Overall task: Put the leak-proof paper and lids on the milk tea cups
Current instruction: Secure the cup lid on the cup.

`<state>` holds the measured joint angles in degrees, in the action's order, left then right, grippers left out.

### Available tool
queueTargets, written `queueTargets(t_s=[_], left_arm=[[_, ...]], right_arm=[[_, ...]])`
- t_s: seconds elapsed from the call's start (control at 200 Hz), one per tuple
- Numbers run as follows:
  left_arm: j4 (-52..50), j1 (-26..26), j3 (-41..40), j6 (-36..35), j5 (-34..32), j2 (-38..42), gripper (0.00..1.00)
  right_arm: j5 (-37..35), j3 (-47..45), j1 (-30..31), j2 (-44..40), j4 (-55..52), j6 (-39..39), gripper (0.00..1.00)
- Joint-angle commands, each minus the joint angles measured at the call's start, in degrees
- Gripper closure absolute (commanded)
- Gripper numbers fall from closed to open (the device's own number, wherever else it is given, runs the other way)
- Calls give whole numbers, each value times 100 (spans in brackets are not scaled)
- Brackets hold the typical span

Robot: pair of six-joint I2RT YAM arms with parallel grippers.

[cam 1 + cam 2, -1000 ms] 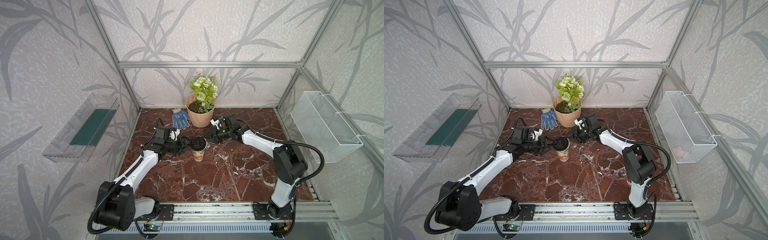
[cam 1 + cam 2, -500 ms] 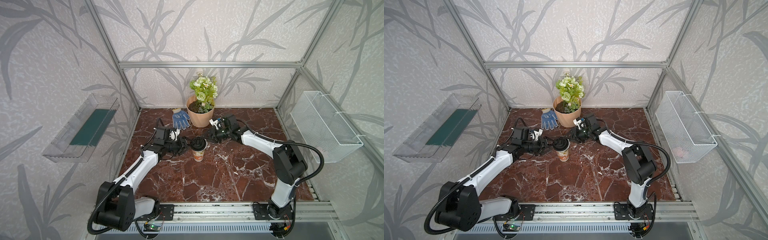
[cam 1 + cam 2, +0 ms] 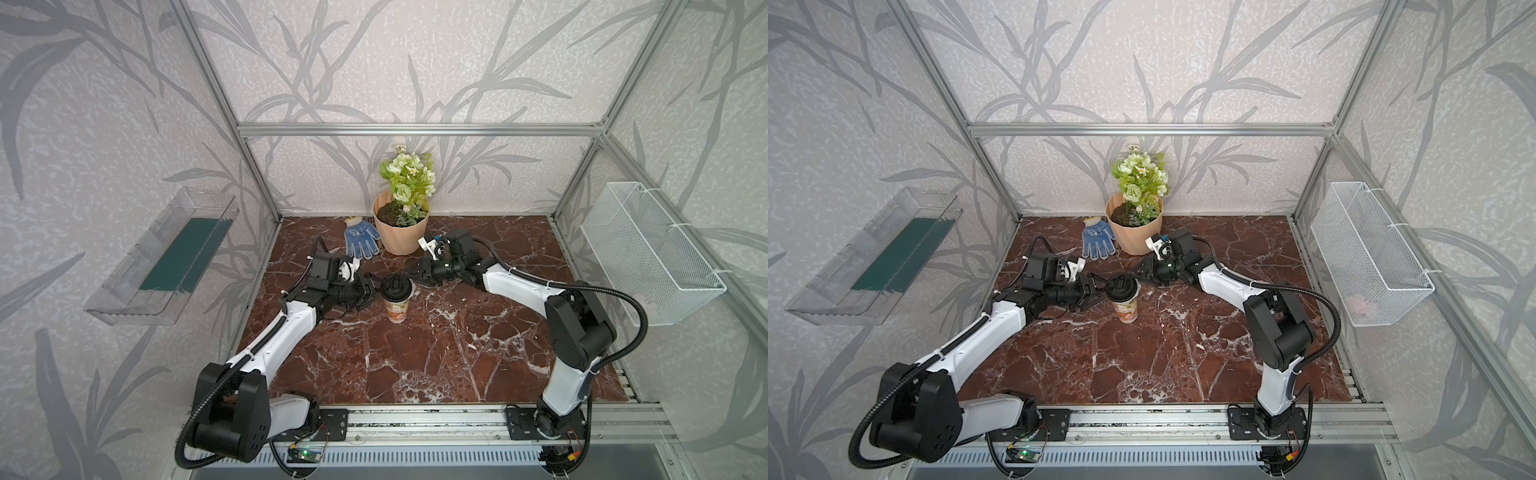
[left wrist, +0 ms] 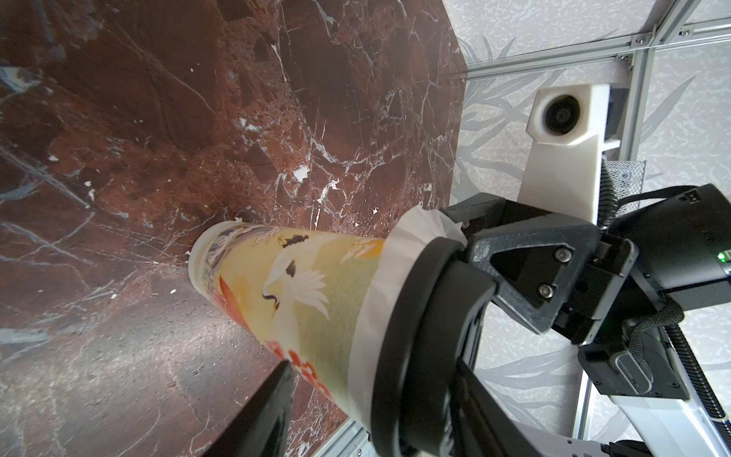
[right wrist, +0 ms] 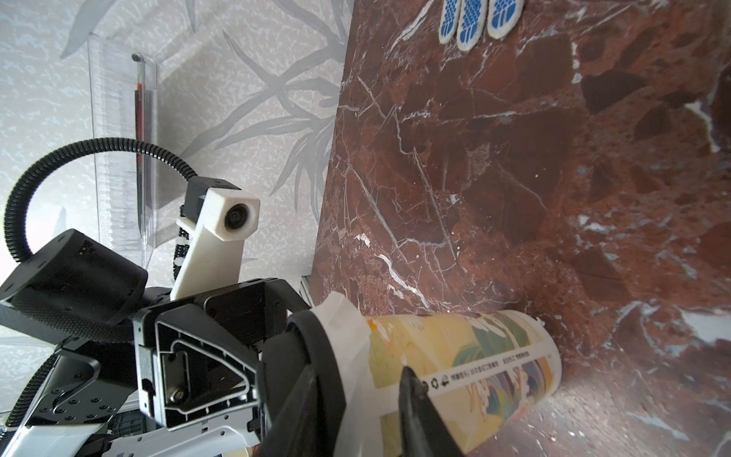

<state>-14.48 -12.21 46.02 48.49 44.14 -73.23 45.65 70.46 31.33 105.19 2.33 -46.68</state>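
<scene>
The milk tea cup (image 3: 395, 311) stands upright on the table (image 3: 436, 353) with the leak-proof paper (image 4: 375, 300) draped over its rim, its edge hanging as a skirt beneath a black lid (image 3: 396, 286) that sits on top. The left claw (image 3: 374, 287) has its jaws parted wide at one side of the lid. The right claw (image 3: 412, 277) has its jaws parted about the lid's rim on the opposite side, and I cannot tell whether it grips.
</scene>
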Motion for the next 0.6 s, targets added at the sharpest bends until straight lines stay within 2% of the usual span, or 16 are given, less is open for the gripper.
queueTargets(t_s=[0.0, 0.145, 0.365, 0.595], left_arm=[[-1215, -27, -436, -96, -675, -377, 41], [-1199, -27, -403, -73, -624, -373, 41], [-847, -19, -214, 238, -381, -212, 38], [-1373, -19, 409, -4, -403, -145, 35]], right_arm=[[-598, -552, 102, 604, -1719, 220, 67], [-432, -245, 103, 355, -1642, 153, 65], [-29, 390, 46, -161, -976, -415, 57], [276, 605, -157, -428, -853, -589, 54]])
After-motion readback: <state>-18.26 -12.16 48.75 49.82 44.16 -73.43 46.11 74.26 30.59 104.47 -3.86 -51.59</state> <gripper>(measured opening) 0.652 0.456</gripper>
